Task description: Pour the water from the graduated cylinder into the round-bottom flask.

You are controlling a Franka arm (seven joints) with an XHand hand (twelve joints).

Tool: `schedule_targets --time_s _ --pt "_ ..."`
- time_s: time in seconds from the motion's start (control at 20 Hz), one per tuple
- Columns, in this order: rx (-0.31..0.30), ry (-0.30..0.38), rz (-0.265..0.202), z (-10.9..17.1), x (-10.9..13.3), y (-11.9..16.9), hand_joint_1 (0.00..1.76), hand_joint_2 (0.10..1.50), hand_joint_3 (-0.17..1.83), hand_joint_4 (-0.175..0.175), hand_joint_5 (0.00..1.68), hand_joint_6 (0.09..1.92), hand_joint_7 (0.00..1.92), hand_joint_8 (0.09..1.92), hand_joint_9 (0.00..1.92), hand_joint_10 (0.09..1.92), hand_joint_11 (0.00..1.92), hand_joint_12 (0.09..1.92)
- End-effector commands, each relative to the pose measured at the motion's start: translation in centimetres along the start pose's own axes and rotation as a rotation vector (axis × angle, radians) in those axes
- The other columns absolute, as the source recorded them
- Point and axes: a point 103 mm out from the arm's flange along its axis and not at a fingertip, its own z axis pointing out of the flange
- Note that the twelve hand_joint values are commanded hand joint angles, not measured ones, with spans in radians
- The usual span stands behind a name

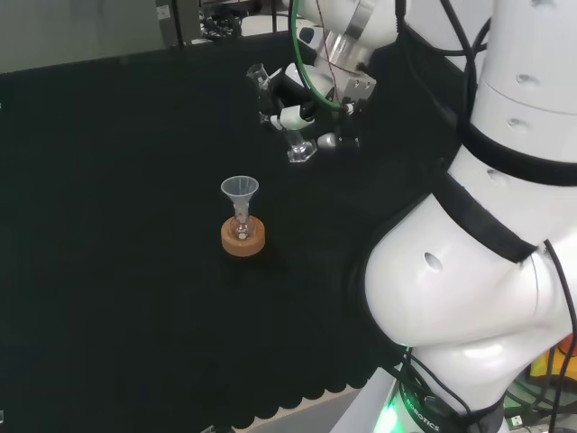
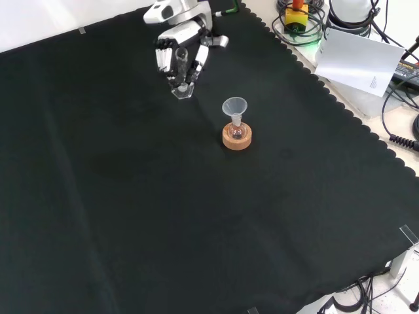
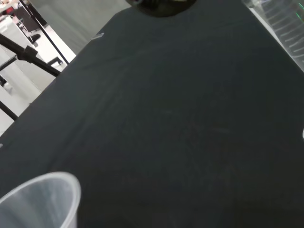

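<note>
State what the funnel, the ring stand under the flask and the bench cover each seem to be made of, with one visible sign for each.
Funnel: probably translucent plastic, since it looks milky rather than clear. Ring stand: cork, going by its matt, tan surface. Bench cover: black cloth, matt, with a scalloped cut edge.

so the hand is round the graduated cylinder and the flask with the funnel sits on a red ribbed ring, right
Not quite: the stand is a cork ring, not a red ribbed one, as the front view shows. The rest holds: the hand is curled round the graduated cylinder, and the flask carries a funnel.
</note>
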Motion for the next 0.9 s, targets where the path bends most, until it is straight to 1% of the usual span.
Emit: schedule_targets --time_s 0.05,0.3,0.5,0.55,0.65,0.75,0.85,0.9 --pt "0.049 -0.135 0.018 -1.0 1.0 -5.5 1.25 1.05 0.00 0.025 1.08 0.92 1.19 0.63 1.49 0.09 1.26 0.71" --pt "0.120 -0.174 0.053 -0.8 0.8 -7.8 1.25 1.05 0.00 0.025 1.08 0.92 1.19 0.63 1.49 0.09 1.26 0.71" --pt "0.198 -0.235 0.069 -0.1 1.2 -9.0 1.25 1.05 0.00 0.025 1.08 0.92 1.19 0.63 1.49 0.09 1.26 0.71" --pt "0.207 -0.242 0.070 0.0 1.3 -9.2 1.25 1.05 0.00 0.025 1.08 0.92 1.19 0.63 1.49 0.09 1.26 0.71" --pt "0.233 -0.289 0.062 0.1 1.7 -9.3 1.25 1.05 0.00 0.025 1.08 0.92 1.19 0.63 1.49 0.09 1.26 0.71" --pt "0.259 -0.324 0.068 0.3 1.9 -9.3 1.25 1.05 0.00 0.025 1.08 0.92 1.19 0.63 1.49 0.09 1.26 0.71" --pt "0.297 -0.348 0.072 0.4 2.0 -9.2 1.25 1.05 0.00 0.025 1.08 0.92 1.19 0.63 1.49 0.09 1.26 0.71" --pt "0.303 -0.363 0.074 0.6 2.1 -9.2 1.25 1.05 0.00 0.025 1.08 0.92 1.19 0.63 1.49 0.09 1.26 0.71"
